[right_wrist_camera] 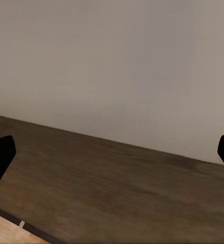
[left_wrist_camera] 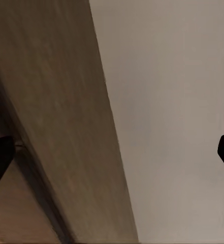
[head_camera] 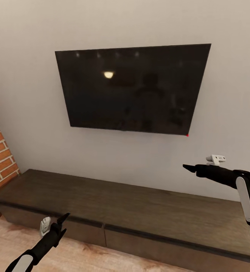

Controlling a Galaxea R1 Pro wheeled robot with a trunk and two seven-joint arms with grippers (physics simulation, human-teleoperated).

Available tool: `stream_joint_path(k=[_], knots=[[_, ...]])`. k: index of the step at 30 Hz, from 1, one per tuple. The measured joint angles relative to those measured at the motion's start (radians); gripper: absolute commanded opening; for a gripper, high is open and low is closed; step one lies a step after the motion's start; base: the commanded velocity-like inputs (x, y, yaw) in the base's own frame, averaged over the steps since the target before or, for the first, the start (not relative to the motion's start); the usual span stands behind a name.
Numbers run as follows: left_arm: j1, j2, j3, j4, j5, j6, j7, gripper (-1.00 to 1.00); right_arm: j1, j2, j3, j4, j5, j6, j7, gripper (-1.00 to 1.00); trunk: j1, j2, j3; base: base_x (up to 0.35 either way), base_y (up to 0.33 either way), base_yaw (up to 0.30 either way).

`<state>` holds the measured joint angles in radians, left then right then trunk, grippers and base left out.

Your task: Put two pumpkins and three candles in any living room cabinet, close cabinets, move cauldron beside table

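Head view: cabinet (head_camera: 140, 211) at 6 o'clock w/ drawers shut, TV (head_camera: 134, 88) on wall above, brick (head_camera: 0, 158) at 9. Wrist views add fingers: L gripper (left_wrist_camera: 112, 152) & R gripper (right_wrist_camera: 112, 152) both spread wide, empty, L by drawer fronts, R over cabinet top.

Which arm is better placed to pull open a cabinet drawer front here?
Probably left: the left gripper hangs low by the cabinet drawer fronts, while the right gripper hovers high above its top.

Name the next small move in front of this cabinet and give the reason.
Probably bring the left gripper down to the cabinet drawer front just below it and start pulling: both drawers look shut, both grippers are open and empty, and the left one is nearest.
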<state>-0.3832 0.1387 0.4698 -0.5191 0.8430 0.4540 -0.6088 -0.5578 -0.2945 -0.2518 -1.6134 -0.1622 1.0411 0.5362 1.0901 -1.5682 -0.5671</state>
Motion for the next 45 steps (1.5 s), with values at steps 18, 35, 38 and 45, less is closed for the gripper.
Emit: stream_joint_path(k=[18, 35, 38, 45], knots=[[-0.035, -0.006, 0.011, 0.001, 0.117, 0.025, 0.054, 1.0, 0.006, -0.013, 0.004, 0.0, -0.175, 0.002, 0.06, 1.0, 0.069, -0.126, -0.056, 0.0, 0.0, 0.0], [-0.029, -0.002, 0.001, -0.004, 0.115, 0.031, 0.052, 1.0, 0.009, -0.004, 0.002, 0.0, -0.208, 0.003, 0.346, 1.0, 0.134, -0.245, -0.11, 0.0, 0.0, 0.0], [-0.029, -0.001, -0.001, -0.007, 0.112, 0.031, 0.052, 1.0, 0.009, -0.003, -0.003, 0.0, -0.205, -0.004, 0.382, 1.0, 0.146, -0.266, -0.119, 0.0, 0.0, 0.0], [-0.029, -0.005, -0.002, -0.009, 0.108, 0.023, 0.058, 1.0, 0.008, -0.003, -0.004, 0.0, -0.203, -0.007, 0.398, 1.0, 0.173, -0.315, -0.141, 0.0, 0.0, 0.0]])
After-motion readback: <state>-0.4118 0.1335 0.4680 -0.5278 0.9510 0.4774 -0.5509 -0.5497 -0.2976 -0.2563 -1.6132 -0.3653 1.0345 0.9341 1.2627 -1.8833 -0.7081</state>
